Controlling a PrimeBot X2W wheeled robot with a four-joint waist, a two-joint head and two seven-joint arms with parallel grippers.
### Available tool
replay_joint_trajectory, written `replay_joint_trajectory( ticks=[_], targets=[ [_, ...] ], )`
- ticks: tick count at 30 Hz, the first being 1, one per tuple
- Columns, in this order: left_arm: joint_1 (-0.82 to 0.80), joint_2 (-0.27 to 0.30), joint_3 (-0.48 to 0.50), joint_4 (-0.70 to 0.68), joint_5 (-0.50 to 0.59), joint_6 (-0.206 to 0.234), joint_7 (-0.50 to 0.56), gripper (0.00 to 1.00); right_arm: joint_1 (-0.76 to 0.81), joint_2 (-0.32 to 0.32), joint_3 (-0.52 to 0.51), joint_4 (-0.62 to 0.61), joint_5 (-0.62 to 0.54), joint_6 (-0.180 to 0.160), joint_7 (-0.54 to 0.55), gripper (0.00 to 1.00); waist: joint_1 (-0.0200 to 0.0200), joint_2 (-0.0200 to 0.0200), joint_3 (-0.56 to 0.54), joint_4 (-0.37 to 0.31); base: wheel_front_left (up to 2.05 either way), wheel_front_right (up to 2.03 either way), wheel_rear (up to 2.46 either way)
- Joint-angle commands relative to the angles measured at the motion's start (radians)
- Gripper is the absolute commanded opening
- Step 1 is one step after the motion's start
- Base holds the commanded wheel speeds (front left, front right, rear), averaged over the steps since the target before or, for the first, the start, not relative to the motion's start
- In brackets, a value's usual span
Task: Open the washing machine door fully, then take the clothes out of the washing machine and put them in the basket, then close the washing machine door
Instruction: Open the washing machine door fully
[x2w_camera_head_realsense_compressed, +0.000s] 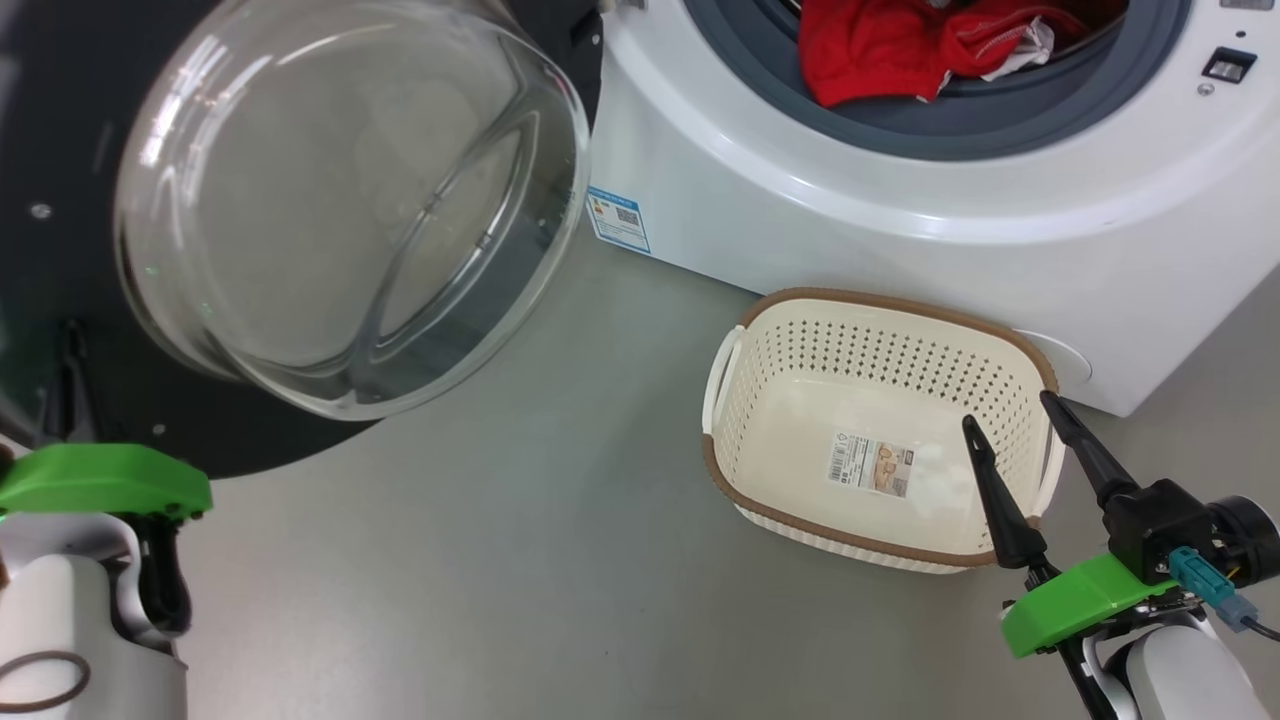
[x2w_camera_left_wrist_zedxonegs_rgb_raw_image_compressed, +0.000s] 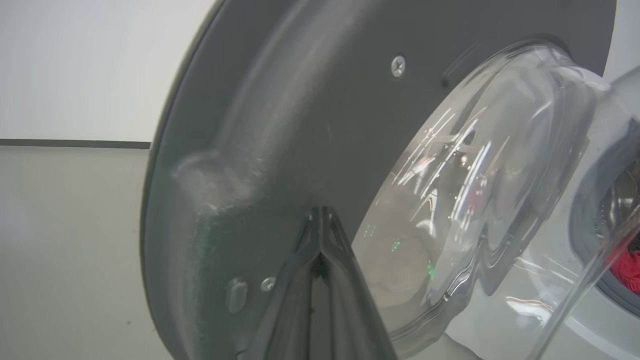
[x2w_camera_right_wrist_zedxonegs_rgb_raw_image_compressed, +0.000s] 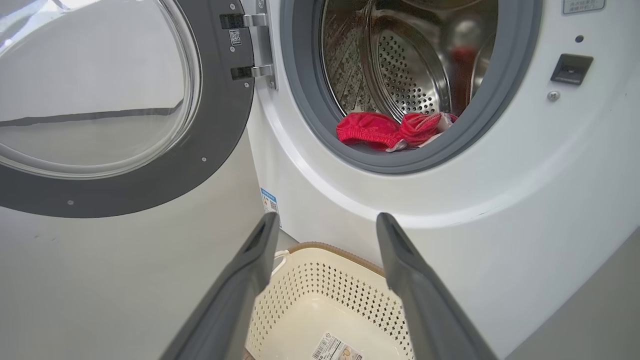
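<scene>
The washing machine door (x2w_camera_head_realsense_compressed: 350, 200) stands swung open at the left, its glass bowl facing me. In the left wrist view my left gripper (x2w_camera_left_wrist_zedxonegs_rgb_raw_image_compressed: 322, 212) is shut with nothing in it, its tips right at the door's dark inner face (x2w_camera_left_wrist_zedxonegs_rgb_raw_image_compressed: 280, 125). Red clothes (x2w_camera_head_realsense_compressed: 900, 45) with white parts lie at the front of the drum of the washing machine (x2w_camera_head_realsense_compressed: 900, 210), also seen as clothes (x2w_camera_right_wrist_zedxonegs_rgb_raw_image_compressed: 385, 130) on the grey gasket. The basket (x2w_camera_head_realsense_compressed: 900, 305) sits empty on the floor before the machine. My right gripper (x2w_camera_head_realsense_compressed: 1007, 412) hangs open over the basket's right end; in its own view the right gripper (x2w_camera_right_wrist_zedxonegs_rgb_raw_image_compressed: 327, 220) points at the machine above the basket (x2w_camera_right_wrist_zedxonegs_rgb_raw_image_compressed: 320, 248).
Grey floor (x2w_camera_head_realsense_compressed: 500, 560) lies bare between the door and the basket. The green cover of my left wrist (x2w_camera_head_realsense_compressed: 100, 480) sits below the door's black rim. A blue label (x2w_camera_head_realsense_compressed: 618, 218) marks the machine's lower left corner. A latch slot (x2w_camera_right_wrist_zedxonegs_rgb_raw_image_compressed: 571, 67) sits right of the drum opening.
</scene>
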Motion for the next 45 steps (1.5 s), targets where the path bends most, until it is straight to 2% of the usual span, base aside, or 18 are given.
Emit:
replay_joint_trajectory(
  ticks=[1, 8, 12, 13, 15, 16, 17, 26, 31, 40, 45],
  targets=[
    [-0.036, 0.049, 0.048, -0.012, 0.02, -0.003, -0.005, 0.0, -0.026, -0.011, 0.03, -0.022, -0.004, 0.006, -0.009, 1.0, 0.0, 0.0, 0.007, -0.007, 0.0, 0.0, 0.0],
    [-0.035, 0.041, 0.096, -0.006, 0.067, -0.019, -0.005, 0.0, -0.038, -0.007, 0.029, -0.014, -0.006, 0.006, -0.009, 1.0, 0.0, 0.0, 0.003, -0.028, 0.0, 0.0, 0.0],
    [-0.004, 0.028, 0.111, -0.049, 0.097, -0.029, -0.005, 0.0, -0.04, 0.005, 0.023, -0.011, -0.005, 0.006, -0.009, 1.0, 0.0, 0.0, -0.012, -0.039, 0.0, 0.0, 0.0],
    [0.006, 0.021, 0.113, -0.067, 0.104, -0.032, -0.005, 0.1, -0.039, 0.009, 0.021, -0.011, -0.005, 0.006, -0.009, 1.0, 0.0, 0.0, -0.018, -0.041, 0.0, 0.0, 0.0],
    [0.028, 0.011, 0.108, -0.102, 0.124, -0.036, -0.005, 0.43, -0.036, 0.016, 0.017, -0.008, -0.003, 0.006, -0.009, 1.0, 0.0, 0.0, -0.029, -0.045, 0.0, 0.0, 0.0],
    [0.04, 0.008, 0.104, -0.125, 0.137, -0.035, -0.005, 0.87, -0.035, 0.019, 0.016, -0.007, -0.002, 0.006, -0.009, 1.0, 0.0, 0.0, -0.035, -0.048, 0.0, 0.0, 0.0],
    [0.05, 0.004, 0.102, -0.147, 0.145, -0.035, -0.005, 1.0, -0.034, 0.022, 0.015, -0.006, -0.001, 0.006, -0.009, 1.0, 0.0, 0.0, -0.04, -0.051, 0.0, 0.0, 0.0],
    [0.111, -0.026, 0.071, -0.362, 0.186, -0.045, -0.005, 1.0, -0.031, 0.048, 0.002, -0.016, 0.0, 0.006, -0.009, 1.0, 0.0, 0.0, -0.066, -0.082, 0.0, 0.0, 0.0],
    [0.15, -0.042, 0.023, -0.472, 0.187, -0.086, -0.005, 1.0, -0.033, 0.067, -0.03, -0.043, 0.009, 0.006, -0.009, 1.0, 0.0, 0.0, -0.083, -0.123, 0.0, 0.0, 0.0],
    [0.217, -0.05, -0.07, -0.506, 0.134, -0.128, -0.005, 1.0, -0.013, 0.085, -0.076, -0.1, 0.034, 0.006, -0.009, 1.0, 0.0, 0.0, -0.135, -0.231, 0.0, 0.0, 0.0],
    [0.251, -0.027, -0.116, -0.492, 0.084, -0.134, -0.005, 1.0, -0.006, 0.086, -0.075, -0.113, 0.055, 0.006, -0.009, 1.0, 0.0, 0.0, -0.157, -0.302, 0.0, 0.0, 0.0]
  ],
)
